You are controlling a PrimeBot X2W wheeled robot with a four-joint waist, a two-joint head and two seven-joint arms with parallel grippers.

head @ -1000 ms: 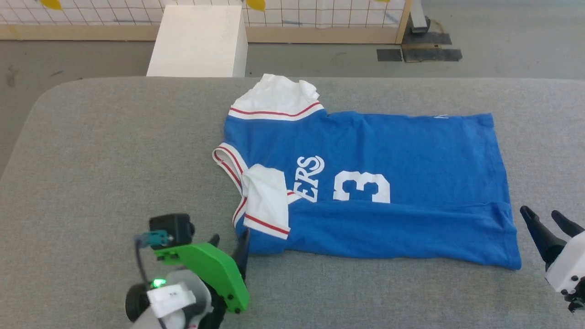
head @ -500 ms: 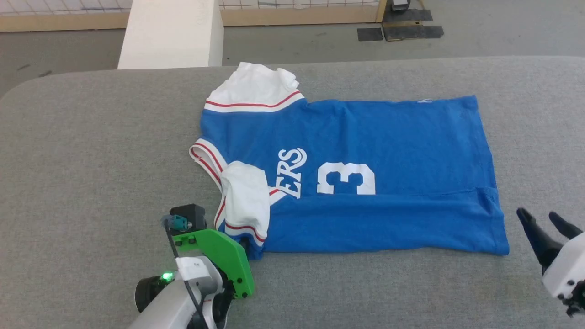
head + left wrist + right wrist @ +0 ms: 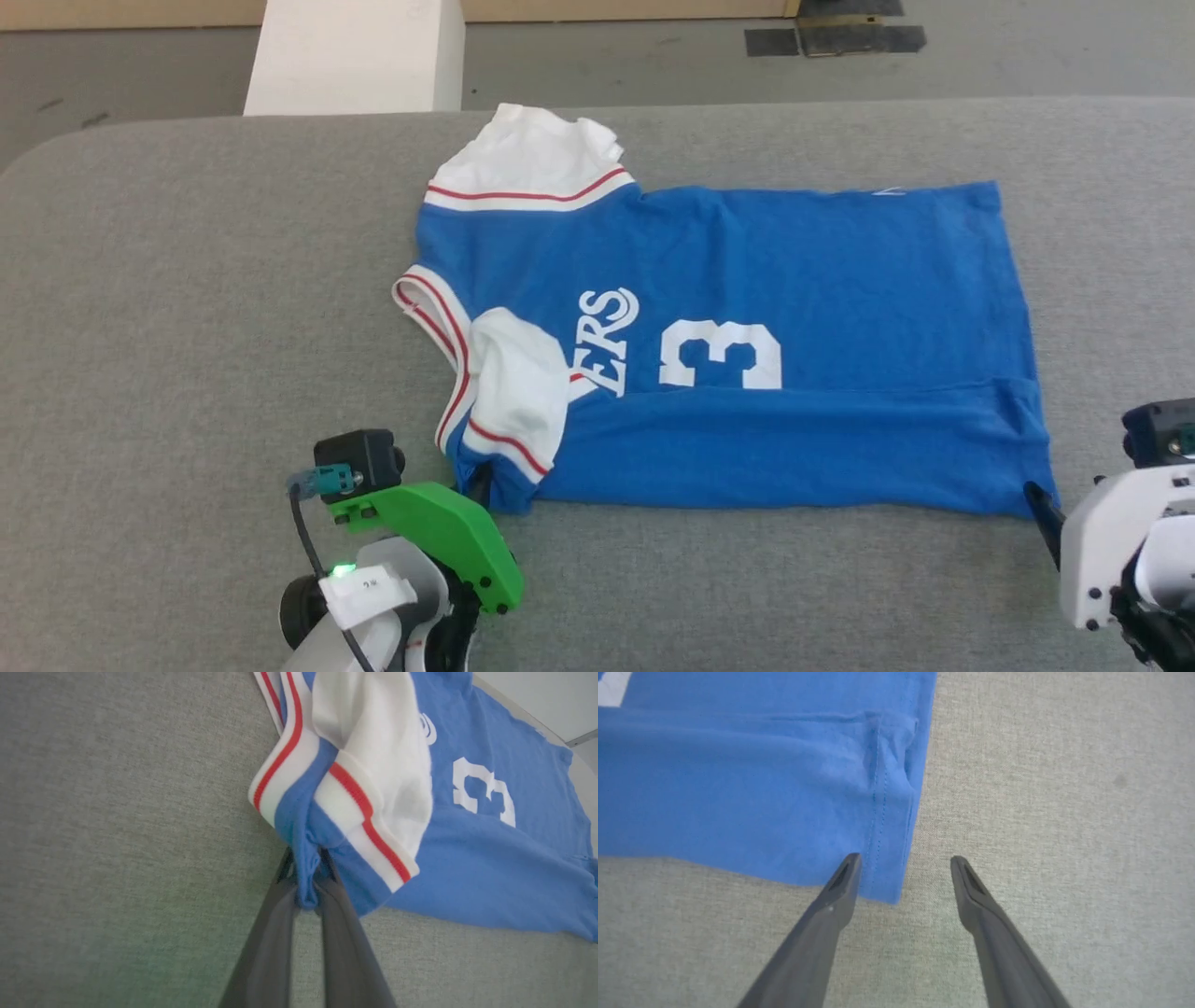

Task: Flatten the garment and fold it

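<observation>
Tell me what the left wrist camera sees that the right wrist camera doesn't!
Left wrist view: the left gripper pinched shut on a blue fold of the royal-blue T-shirt with white sleeves, beside its red-striped white sleeve and the white number 3.
Right wrist view: the right gripper open, its dark fingers either side of the shirt's stitched hem corner, one finger over the cloth.
Both: the blue shirt lying on the grey fabric table.
</observation>
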